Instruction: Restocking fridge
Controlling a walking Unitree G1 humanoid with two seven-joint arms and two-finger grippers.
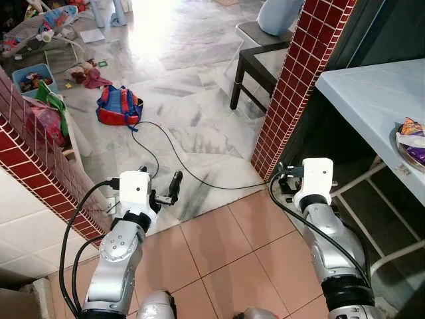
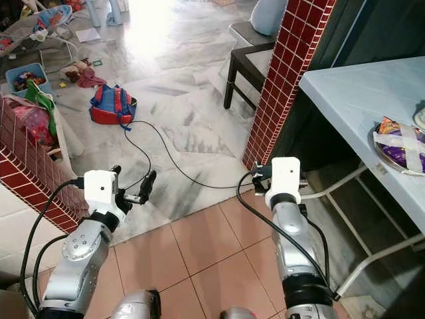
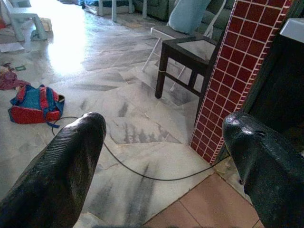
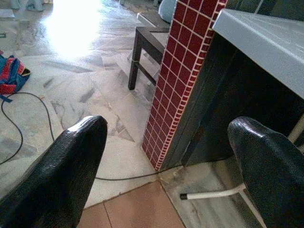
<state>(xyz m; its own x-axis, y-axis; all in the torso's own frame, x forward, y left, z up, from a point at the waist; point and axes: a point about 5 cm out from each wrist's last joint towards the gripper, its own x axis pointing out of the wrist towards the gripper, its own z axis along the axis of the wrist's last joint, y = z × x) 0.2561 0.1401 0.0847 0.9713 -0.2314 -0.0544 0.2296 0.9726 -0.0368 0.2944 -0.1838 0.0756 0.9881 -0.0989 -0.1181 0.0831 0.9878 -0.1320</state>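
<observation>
Both tools, left (image 3: 161,166) and right (image 4: 166,166), gape; plate (image 2: 382,149) holds snack packet (image 2: 398,143).

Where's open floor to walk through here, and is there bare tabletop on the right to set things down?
Open marble runs between the backpack and the dark side table, crossed by a black cable. The pale blue table is bare toward the brick pillar; a plate of snack packets fills its near edge. Toys crowd the far left.

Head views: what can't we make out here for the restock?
- Fridge: cannot be located from these frames.
- Tray on the blue table: cut by the frame's right edge in both eye views; its packets unreadable.
- Left gripper and right gripper: open, holding nothing.
</observation>
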